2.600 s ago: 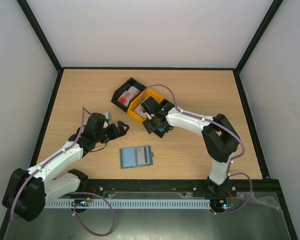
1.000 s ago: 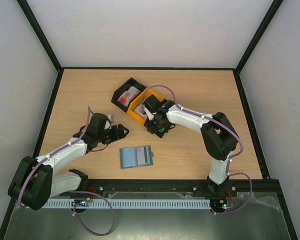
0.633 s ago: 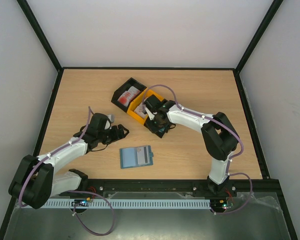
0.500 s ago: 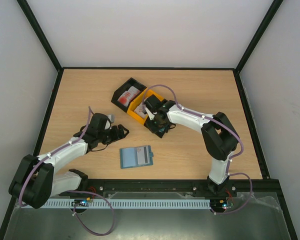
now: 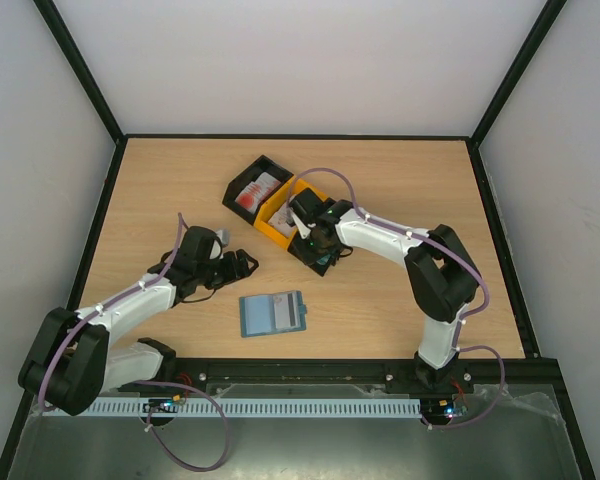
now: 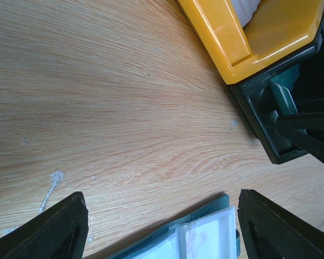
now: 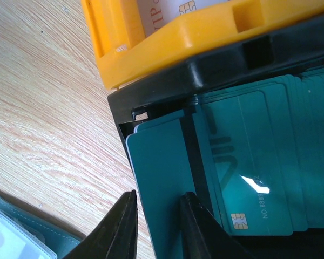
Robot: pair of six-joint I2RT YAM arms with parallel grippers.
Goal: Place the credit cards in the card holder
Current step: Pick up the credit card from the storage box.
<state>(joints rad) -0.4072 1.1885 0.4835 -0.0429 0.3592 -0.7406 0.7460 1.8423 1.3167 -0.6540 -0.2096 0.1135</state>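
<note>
Right arm has shifted slightly to the right since the earliest frame, and the left gripper has come down a touch. Card holder and bins have not moved.

Right gripper [image 7: 159, 195] points down into the near black bin [image 7: 151, 91], which touches the near side of the yellow bin [image 7: 167, 48]. A fanned stack of teal credit cards [image 7: 248, 178] lies in that black bin. One teal card [image 7: 159, 162] sits apart at the bin's left end, its corner over the bin wall, directly under the two fingers [image 7: 121, 226]. Jaws are fairly narrow and overlap the card's long sides. Can't tell whether they are actually clamped on it or just over it.

Left gripper [image 6: 162, 197] hangs low over bare table [image 6: 97, 108], jaws spread wide, nothing between them. It is left of the bins and just beyond the card holder's far edge.

Card holder [image 5: 274, 313] lies open and flat on the table near the front edge, between the two arms, clear sleeves facing up. It is well apart from the bins. Its far edge shows at the bottom of the left wrist view, a corner at the bottom left of the right wrist view.

Whitish cards [image 7: 173, 8] sit in the yellow bin. Red-and-white cards [image 5: 255, 190] sit in the far black bin [image 5: 238, 176], which touches the yellow bin's far-left side.
</note>
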